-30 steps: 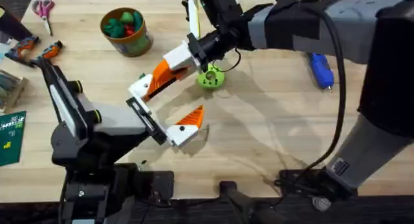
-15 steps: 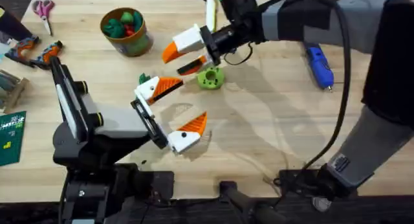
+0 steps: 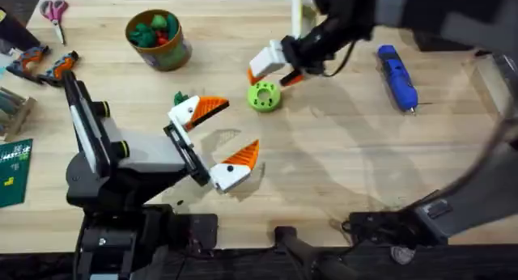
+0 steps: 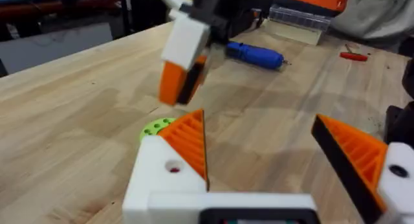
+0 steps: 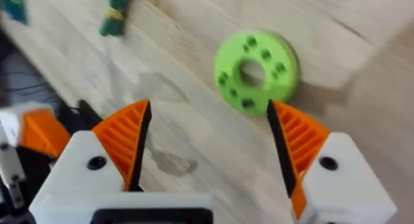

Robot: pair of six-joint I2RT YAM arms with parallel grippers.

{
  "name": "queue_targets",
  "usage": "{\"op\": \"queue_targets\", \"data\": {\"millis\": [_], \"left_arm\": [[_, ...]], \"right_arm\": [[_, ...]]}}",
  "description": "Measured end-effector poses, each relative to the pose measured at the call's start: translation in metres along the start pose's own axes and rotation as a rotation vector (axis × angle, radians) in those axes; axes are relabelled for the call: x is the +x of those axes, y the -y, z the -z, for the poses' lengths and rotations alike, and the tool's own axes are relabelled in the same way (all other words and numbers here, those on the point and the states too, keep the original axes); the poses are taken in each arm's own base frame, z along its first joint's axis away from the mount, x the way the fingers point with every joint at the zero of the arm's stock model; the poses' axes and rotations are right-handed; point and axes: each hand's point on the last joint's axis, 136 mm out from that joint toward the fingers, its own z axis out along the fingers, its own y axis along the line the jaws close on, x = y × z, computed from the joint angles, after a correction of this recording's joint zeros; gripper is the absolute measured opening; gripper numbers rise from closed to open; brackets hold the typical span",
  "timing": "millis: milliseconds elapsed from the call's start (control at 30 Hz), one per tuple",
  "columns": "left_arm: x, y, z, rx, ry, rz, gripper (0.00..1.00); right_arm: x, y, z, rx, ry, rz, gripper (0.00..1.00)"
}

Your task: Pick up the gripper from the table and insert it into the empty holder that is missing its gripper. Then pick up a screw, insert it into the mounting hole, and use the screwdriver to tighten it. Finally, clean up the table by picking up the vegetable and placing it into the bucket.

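The orange gripper (image 3: 212, 108) sits in the white holder (image 3: 184, 112) of my left arm's far finger, with its mounting hole (image 4: 173, 167) showing. My left gripper (image 3: 241, 125) (image 4: 257, 120) is open and holds nothing. My right gripper (image 3: 279, 71) (image 5: 207, 120) hovers open and empty just behind a green round disc (image 3: 264, 95) (image 5: 255, 72). The blue screwdriver (image 3: 398, 76) (image 4: 255, 54) lies at the far right. The small green vegetable (image 3: 180, 98) (image 5: 116, 10) lies just behind the holder. The bucket (image 3: 171, 53) stands at the back left. A screw is out of view.
Scissors (image 3: 55, 11) and orange-handled tools (image 3: 48, 63) lie at the far left edge, with a green board (image 3: 14, 171) below them. Bare wood spreads right of the disc toward the screwdriver.
My right gripper let go of the orange piece at the left arm's far finger, opened, and drew back to the right past the green disc. The left gripper rose slightly, then held still.
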Motion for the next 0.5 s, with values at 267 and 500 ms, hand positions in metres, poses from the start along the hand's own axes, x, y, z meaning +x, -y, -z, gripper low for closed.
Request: {"op": "queue_targets", "data": {"millis": [267, 500], "left_arm": [[0.0, 0.0, 0.0, 0.0, 0.0, 0.0, 0.986], [0.0, 0.0, 0.0, 0.0, 0.0, 0.0, 0.986]], "right_arm": [[0.03, 0.002, 0.054, 0.228, -0.013, 0.047, 0.993], [0.054, -0.008, 0.062, 0.269, 0.01, 0.069, 0.993]]}}
